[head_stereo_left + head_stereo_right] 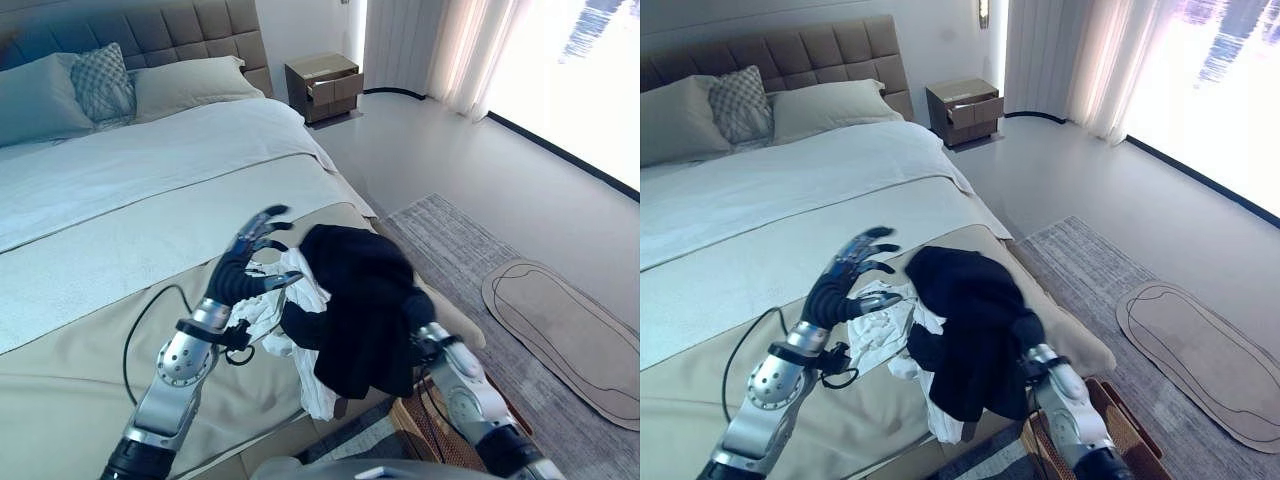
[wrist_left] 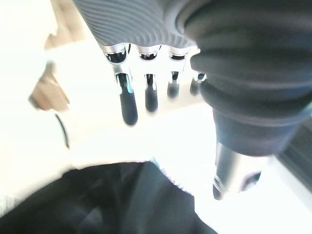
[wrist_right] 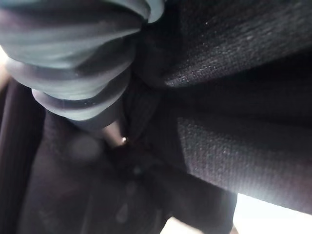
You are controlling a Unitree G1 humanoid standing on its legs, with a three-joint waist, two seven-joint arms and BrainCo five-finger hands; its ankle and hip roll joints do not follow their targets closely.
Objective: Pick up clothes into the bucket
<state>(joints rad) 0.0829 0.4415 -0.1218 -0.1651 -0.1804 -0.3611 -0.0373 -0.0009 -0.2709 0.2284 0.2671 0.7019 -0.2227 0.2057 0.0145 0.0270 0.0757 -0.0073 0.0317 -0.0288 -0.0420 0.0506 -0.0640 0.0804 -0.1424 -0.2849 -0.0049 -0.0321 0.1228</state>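
A: Left robot hand (image 1: pixel 243 268)?
B: Raised over the bed (image 1: pixel 120 230), fingers curved and spread, grasping nothing. Just beside the white cloth (image 1: pixel 268 312), on its left. Same in the left wrist view: fingers (image 2: pixel 129 106) spread, thumb apart.

A: Right robot hand (image 3: pixel 83 68)?
B: Buried under the black garment (image 1: pixel 355 305). Wrist seen below it near the bed's foot edge. Fingers clenched on the fabric. Dark cloth all around the cover in the right wrist view.

A: Clothes?
B: Black garment lifted, draped over the right robot hand, hanging down past the bed's edge. White cloth bunched under and left of it, partly on the bed, partly dangling below the black one.

A: Bucket?
B: Woven brown basket (image 1: pixel 1120 425) on the floor at the foot of the bed, beside the right arm, partly hidden by it. Contents not visible.

A: Around?
B: Pillows (image 1: pixel 180 85) at the headboard, nightstand (image 1: pixel 323 86) beyond the bed, grey rug (image 1: pixel 470 250) to the right with a beige mat (image 1: pixel 570 335) on it.
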